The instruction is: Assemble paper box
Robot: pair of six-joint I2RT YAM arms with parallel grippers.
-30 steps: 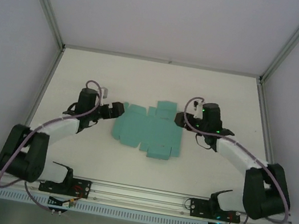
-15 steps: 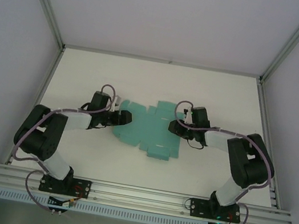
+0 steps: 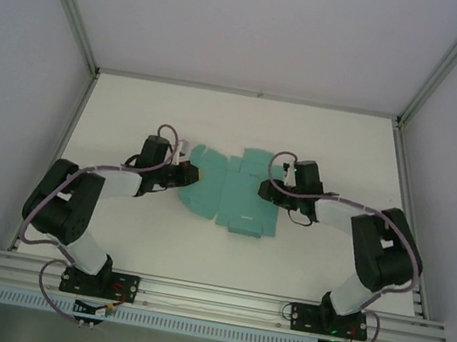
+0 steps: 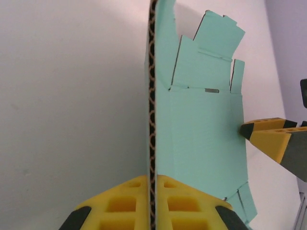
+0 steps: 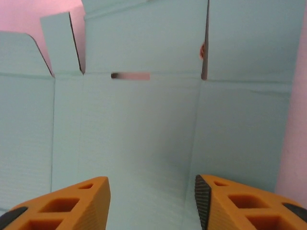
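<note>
White tabletop (image 3: pixel 245 130) bears the teal-green die-cut card paper box (image 3: pixel 233 194). The left gripper (image 4: pixel 153 187) clamps its raised edge and the right gripper (image 5: pixel 152 191) is open; moving the card toward the back likely comes next.

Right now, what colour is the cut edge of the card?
Edge of the paper box: dark with a pale wavy corrugation, clearest in the left wrist view.
</note>
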